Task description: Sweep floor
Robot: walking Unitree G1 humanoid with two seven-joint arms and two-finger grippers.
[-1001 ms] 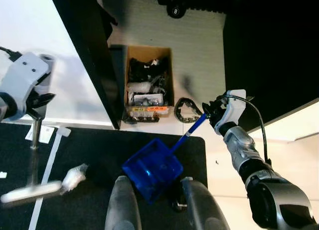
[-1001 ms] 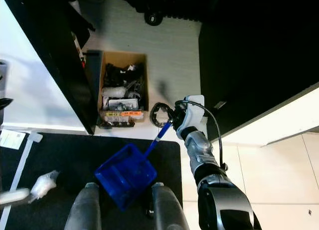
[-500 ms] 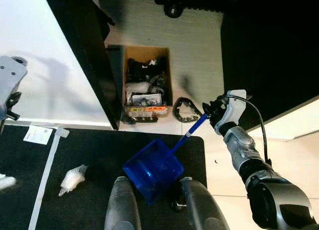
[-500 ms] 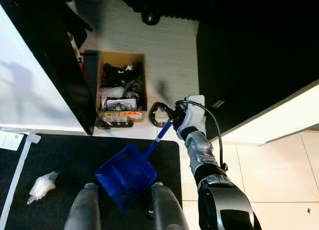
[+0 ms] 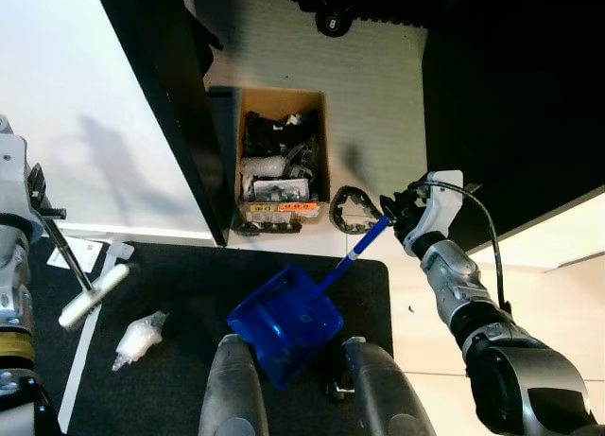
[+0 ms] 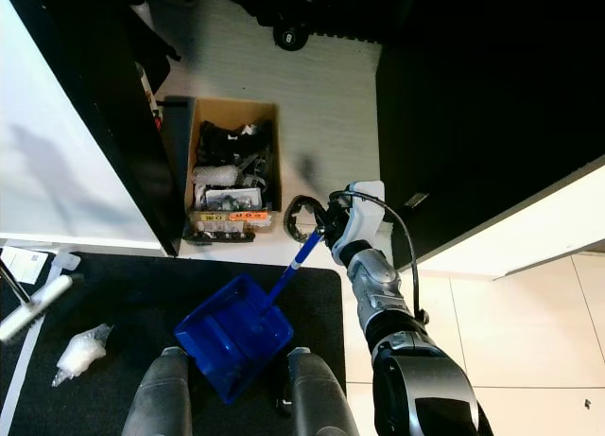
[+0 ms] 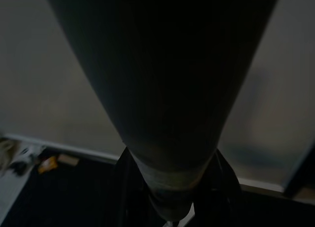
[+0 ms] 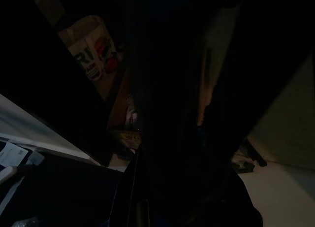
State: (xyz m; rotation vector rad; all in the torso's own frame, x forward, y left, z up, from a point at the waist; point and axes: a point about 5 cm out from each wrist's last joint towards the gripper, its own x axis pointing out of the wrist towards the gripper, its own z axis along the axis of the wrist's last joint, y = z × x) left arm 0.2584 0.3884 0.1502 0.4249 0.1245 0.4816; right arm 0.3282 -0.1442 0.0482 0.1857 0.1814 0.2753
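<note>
So the crumpled white wad of trash [image 5: 139,340] sits on the black mat [image 5: 189,275], between the broom head [image 5: 93,295] and the blue dustpan [image 5: 284,321]. Left claw [image 5: 36,195] is clamped on the broom's thin handle, head lifted just off the mat, probably lining up a stroke toward the pan. Right claw [image 5: 399,207] is closed on the dustpan handle [image 5: 357,252], holding the pan low with its mouth facing the wad, ready to catch it. Cardboard box [image 5: 279,157] of clutter stands beyond, against the dark cabinet [image 5: 165,105].
</note>
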